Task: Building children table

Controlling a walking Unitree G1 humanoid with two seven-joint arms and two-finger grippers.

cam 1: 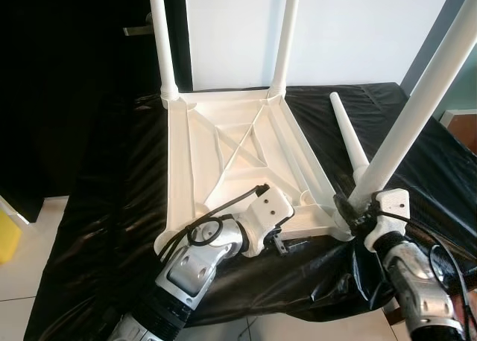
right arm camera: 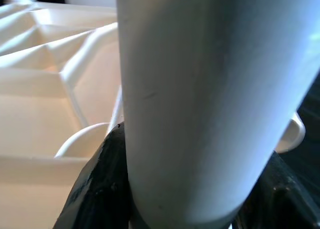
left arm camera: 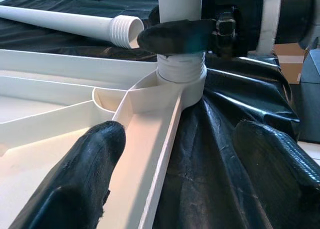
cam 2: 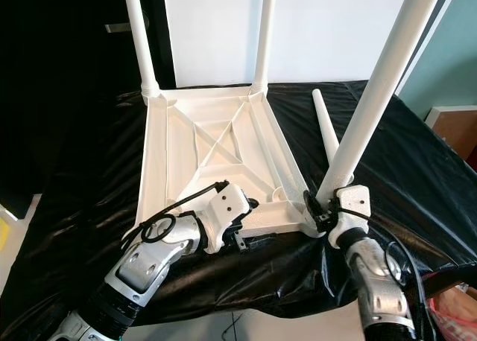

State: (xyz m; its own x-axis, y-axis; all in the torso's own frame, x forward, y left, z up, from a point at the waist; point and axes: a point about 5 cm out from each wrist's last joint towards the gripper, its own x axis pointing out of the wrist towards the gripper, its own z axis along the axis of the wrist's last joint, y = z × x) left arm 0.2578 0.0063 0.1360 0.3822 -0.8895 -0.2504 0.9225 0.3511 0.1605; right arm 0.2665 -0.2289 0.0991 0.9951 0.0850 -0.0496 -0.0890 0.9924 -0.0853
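Left eye view: our tabletop (cam 1: 223,144) lies inverted, two legs (cam 1: 162,39) fitted at 12 o'clock; right gripper (cam 1: 356,209) clamps the third leg (cam 1: 417,103) at 4 o'clock, fourth leg (cam 1: 349,136) loose. Left gripper (cam 1: 277,240) spread over the rim.

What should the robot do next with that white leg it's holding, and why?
Probably twist the long white plastic leg further into the near corner socket: the right gripper clamps it just above exposed threads, while the left gripper straddles the upturned white tabletop's rim.
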